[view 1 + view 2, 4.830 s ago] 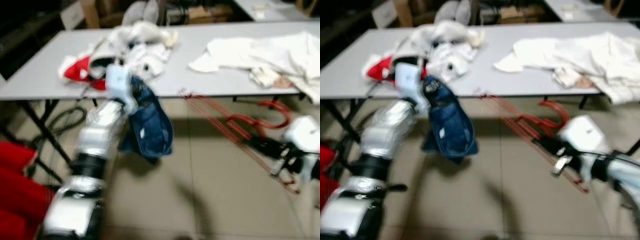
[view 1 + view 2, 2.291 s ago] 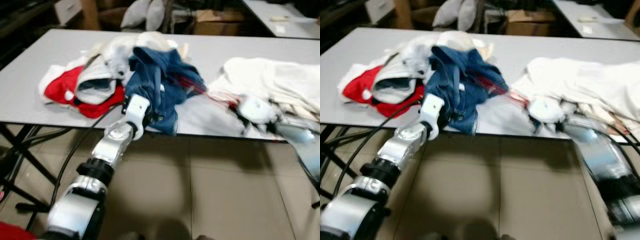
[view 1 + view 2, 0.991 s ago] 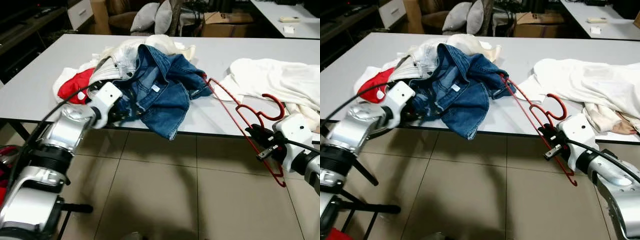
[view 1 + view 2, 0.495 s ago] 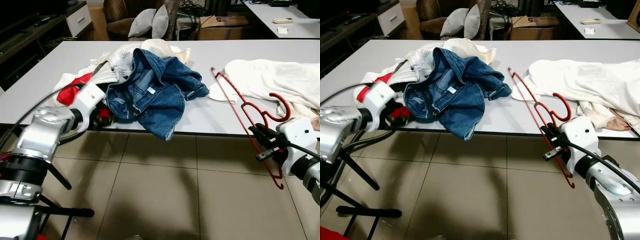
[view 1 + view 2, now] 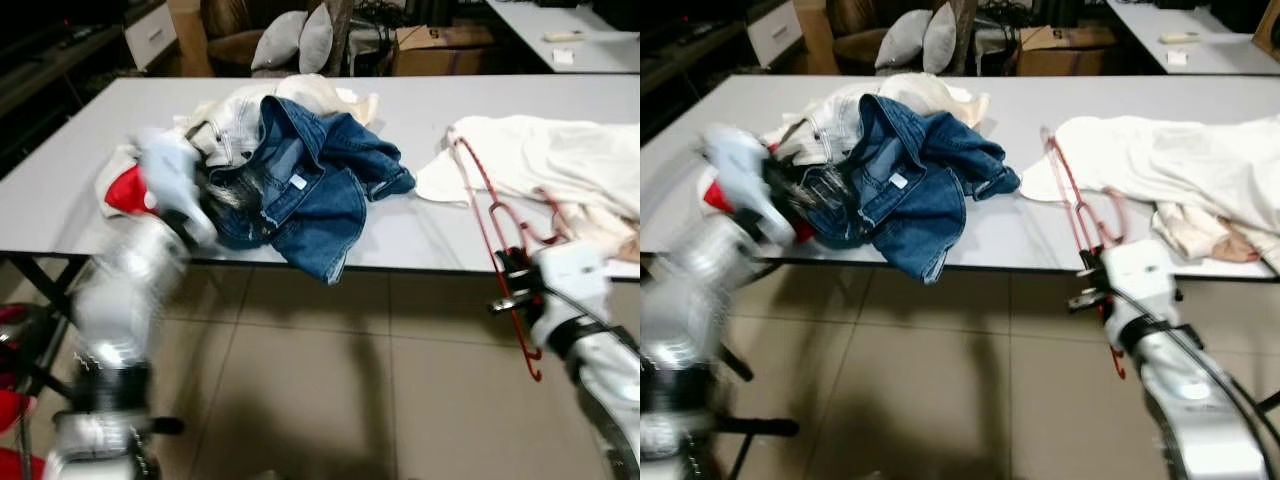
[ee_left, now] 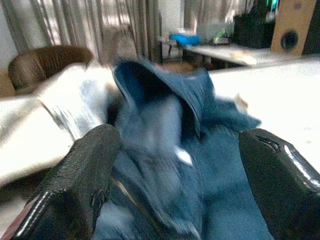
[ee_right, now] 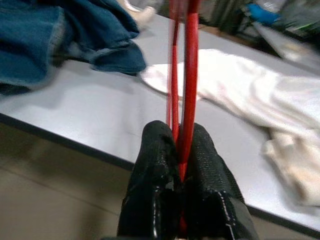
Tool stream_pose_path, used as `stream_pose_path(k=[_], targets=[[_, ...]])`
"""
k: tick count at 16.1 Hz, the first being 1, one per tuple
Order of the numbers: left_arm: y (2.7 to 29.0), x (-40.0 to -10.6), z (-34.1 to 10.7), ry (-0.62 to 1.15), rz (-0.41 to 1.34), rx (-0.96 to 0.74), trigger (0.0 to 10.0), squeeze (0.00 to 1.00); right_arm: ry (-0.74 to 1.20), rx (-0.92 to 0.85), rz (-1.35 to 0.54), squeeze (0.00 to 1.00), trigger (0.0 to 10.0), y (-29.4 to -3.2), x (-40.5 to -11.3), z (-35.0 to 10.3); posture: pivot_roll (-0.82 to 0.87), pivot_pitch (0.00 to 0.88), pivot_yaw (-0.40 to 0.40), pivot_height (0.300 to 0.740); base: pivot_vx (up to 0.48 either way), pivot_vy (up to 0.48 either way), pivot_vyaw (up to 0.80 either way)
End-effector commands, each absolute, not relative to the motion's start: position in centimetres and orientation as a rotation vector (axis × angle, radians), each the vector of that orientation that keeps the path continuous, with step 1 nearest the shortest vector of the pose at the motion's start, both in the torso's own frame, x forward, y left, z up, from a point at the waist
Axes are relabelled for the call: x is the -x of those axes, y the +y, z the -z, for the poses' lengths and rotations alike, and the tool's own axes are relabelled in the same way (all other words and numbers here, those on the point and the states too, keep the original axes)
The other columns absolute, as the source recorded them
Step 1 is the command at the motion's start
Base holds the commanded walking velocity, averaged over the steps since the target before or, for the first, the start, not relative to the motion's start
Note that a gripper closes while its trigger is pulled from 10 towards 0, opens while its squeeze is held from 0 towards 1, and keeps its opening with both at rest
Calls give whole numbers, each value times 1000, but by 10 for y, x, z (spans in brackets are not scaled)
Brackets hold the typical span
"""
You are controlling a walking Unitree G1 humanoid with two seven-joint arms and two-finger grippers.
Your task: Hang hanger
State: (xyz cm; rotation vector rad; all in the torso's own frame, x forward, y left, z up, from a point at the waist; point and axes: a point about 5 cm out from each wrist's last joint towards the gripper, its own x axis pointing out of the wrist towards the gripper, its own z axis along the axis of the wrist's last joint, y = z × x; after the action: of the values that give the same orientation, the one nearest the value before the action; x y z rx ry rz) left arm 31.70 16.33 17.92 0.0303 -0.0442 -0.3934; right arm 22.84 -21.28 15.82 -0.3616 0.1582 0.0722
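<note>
Two silver segmented arms, white wrist housings, textured black jaws, black cable.

Open tabletop between two clothing heaps

We see a bare strip of the grey table point(image 5: 60, 190) running between the denim shorts point(image 5: 310, 190) and the white garment point(image 5: 1180, 160), and more bare surface behind both heaps and along the near left edge. The red hanger point(image 5: 490, 215) slants across the right of that strip, up from the right gripper point(image 7: 182, 172) clamped on it. The left gripper point(image 6: 175, 165), fingers spread, faces straight into the denim. The tiled floor point(image 5: 940, 380) in front lies open.
</note>
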Motion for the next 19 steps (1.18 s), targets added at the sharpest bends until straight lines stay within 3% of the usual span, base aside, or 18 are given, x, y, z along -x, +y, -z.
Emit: stream_pose_path(k=[1,7,14,16,19], targets=[[150,-313,-171,-56,377,-92,10000,451,145,379,-24,0,10000,-212,-233,-157,-130,0,52,740,0,-255,0],[137,-312,-134,24,312,-142,10000,451,162,300,-7,0,10000,-207,-237,-145,-129,0,34,740,0,-442,0],[129,-307,-124,29,342,-169,10000,447,171,294,19,0,10000,-211,-233,-140,-155,0,53,740,0,-466,0],[128,-306,-125,20,351,-140,10000,420,171,289,21,0,10000,-212,-233,-140,-158,0,55,740,0,0,0],[126,-305,-126,6,390,-126,10000,455,177,277,27,0,10000,-213,-232,-140,-158,0,55,740,0,0,-408]])
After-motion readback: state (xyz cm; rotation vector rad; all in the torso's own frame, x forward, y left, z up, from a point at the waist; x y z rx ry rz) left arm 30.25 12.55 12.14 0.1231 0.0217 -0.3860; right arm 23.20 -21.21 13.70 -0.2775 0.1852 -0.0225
